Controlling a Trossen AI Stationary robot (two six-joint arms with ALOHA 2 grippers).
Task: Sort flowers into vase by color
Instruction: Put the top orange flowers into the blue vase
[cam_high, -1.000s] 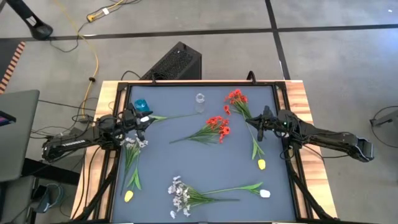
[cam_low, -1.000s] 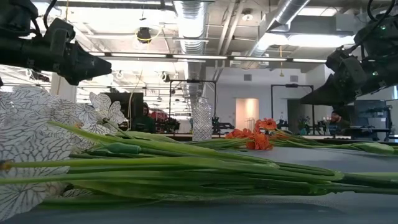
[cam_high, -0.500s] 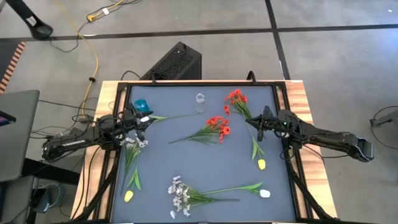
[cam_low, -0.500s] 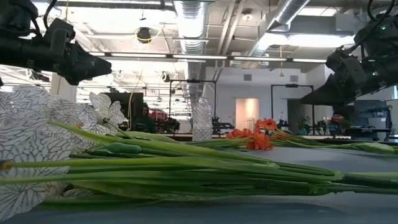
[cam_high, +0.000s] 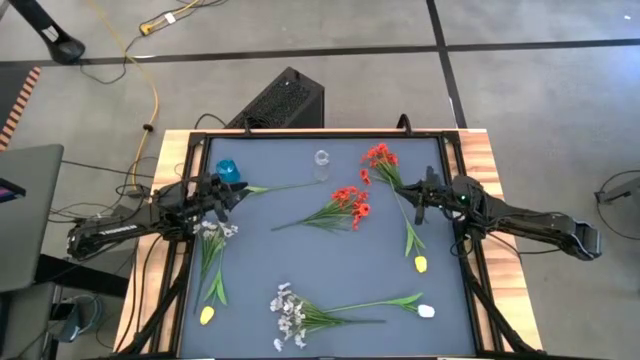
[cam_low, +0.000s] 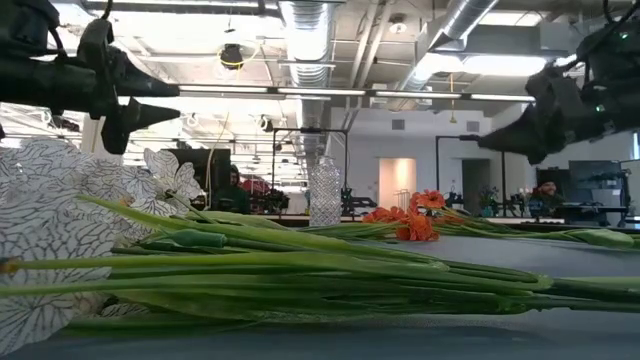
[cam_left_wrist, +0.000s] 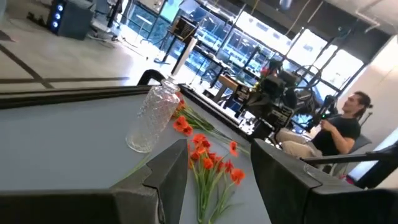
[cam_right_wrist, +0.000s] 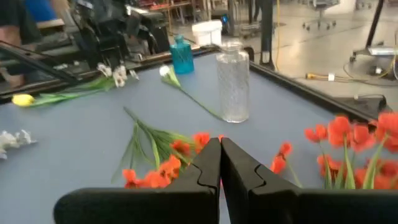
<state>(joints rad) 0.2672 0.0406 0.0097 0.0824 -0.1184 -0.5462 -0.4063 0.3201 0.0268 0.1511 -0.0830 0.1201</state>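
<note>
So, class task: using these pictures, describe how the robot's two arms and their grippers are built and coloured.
Both arms are dark, slim, jointed links with black cables trailing off the table edges. The left gripper and right gripper each end in two dark, angular fingers with stepped inner edges. A small green light shows on the right arm's wrist.

Matt grey table top (cam_high: 330, 260) – wood edges; textured clear-glass vase (cam_right_wrist: 232, 81).

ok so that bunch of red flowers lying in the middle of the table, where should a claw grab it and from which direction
Take the red blossom cluster by its bare green stem, roughly midway, not by the blossoms. It lies flat with the blossoms toward the right arm and the stem trailing toward the left, so coming straight down with the fingers straddling the stem looks best. The open left claw is on the stem's side.
</note>
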